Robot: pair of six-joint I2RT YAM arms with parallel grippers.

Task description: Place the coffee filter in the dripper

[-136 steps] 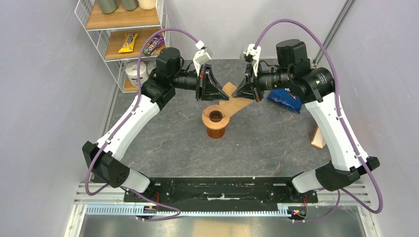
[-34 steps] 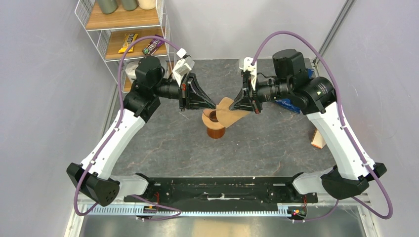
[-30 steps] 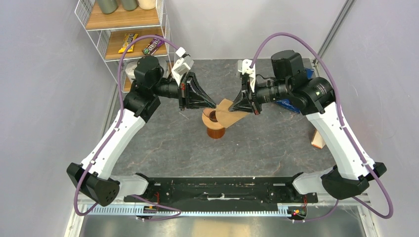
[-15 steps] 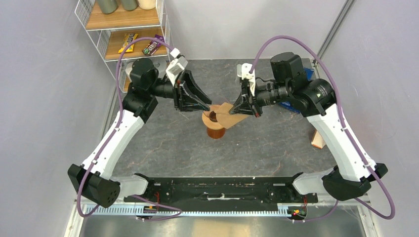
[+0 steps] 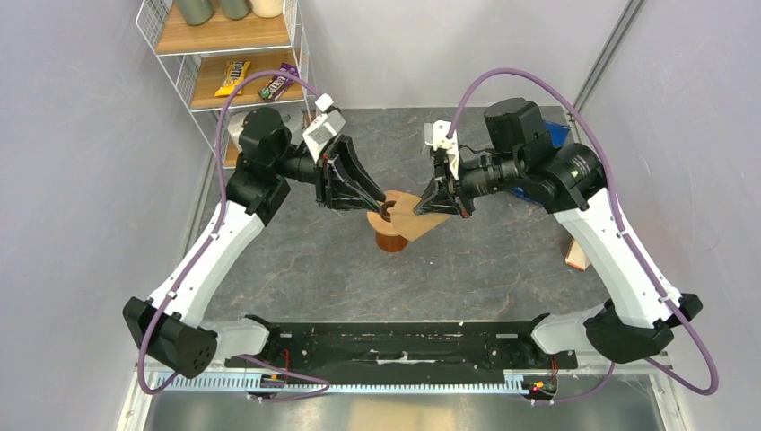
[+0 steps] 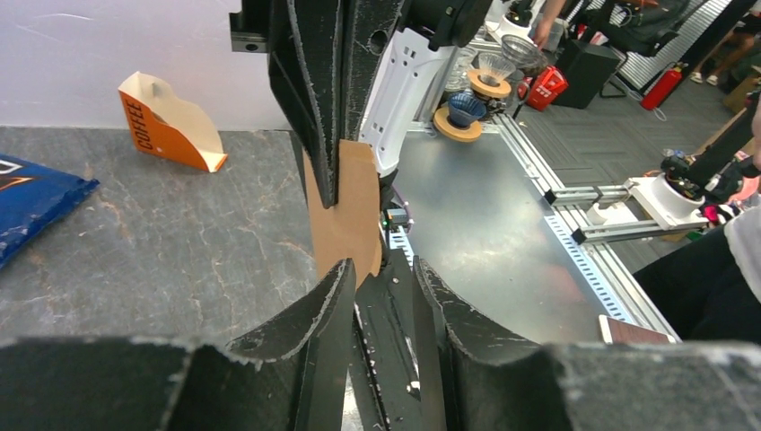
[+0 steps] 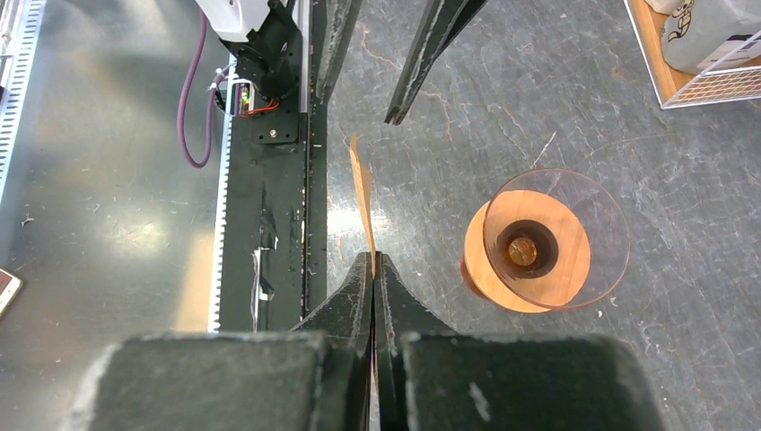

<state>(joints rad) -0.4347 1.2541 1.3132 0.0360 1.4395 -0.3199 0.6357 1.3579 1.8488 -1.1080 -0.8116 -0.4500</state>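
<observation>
The dripper (image 5: 392, 230) stands upright mid-table, orange-brown with a clear cone; it also shows in the right wrist view (image 7: 543, 238). My right gripper (image 5: 440, 208) is shut on the coffee filter (image 5: 413, 212), a flat light-brown fan held well above the dripper's rim. In the right wrist view the filter (image 7: 362, 193) is edge-on, sticking out of the shut gripper (image 7: 373, 259), left of the dripper. My left gripper (image 5: 374, 199) is open, its tips just short of the filter's free edge. In the left wrist view the filter (image 6: 348, 220) hangs just beyond the open gripper (image 6: 381, 268).
A wire shelf (image 5: 215, 54) with snack bars stands at the back left. A blue bag (image 5: 558, 133) lies behind the right arm. An orange coffee box (image 5: 577, 251) sits at the table's right edge, also visible in the left wrist view (image 6: 166, 121).
My right gripper has carried the filter towards the front of the table, over the dripper. My left gripper has swung in towards the filter's free edge, opening part way.
</observation>
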